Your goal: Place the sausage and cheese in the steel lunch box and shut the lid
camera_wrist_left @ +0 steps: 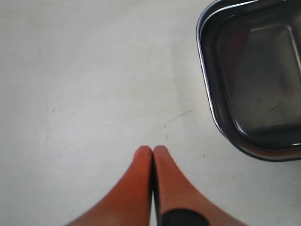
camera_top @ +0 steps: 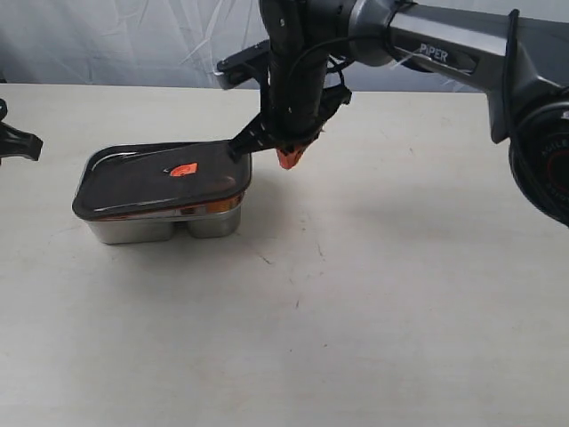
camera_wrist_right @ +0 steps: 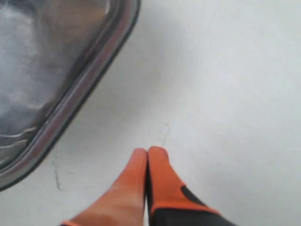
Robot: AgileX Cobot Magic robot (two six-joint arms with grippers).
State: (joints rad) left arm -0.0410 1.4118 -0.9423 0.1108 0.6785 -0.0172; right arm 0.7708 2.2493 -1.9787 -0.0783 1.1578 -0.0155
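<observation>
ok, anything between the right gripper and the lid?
Nothing. The right wrist view shows only bare table, faintly scuffed, between the shut right gripper and the edge of the lid.

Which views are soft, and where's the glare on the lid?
Exterior view: sharp, even light, pale reflection streaks on the lid. Left wrist view: left claw blurred close up. Right wrist view: softest, white glare across the lid, right claw fuzzy.

Lid was set on steel lunch box, placed left of centre on table; right gripper was positioned just right of lid.
</observation>
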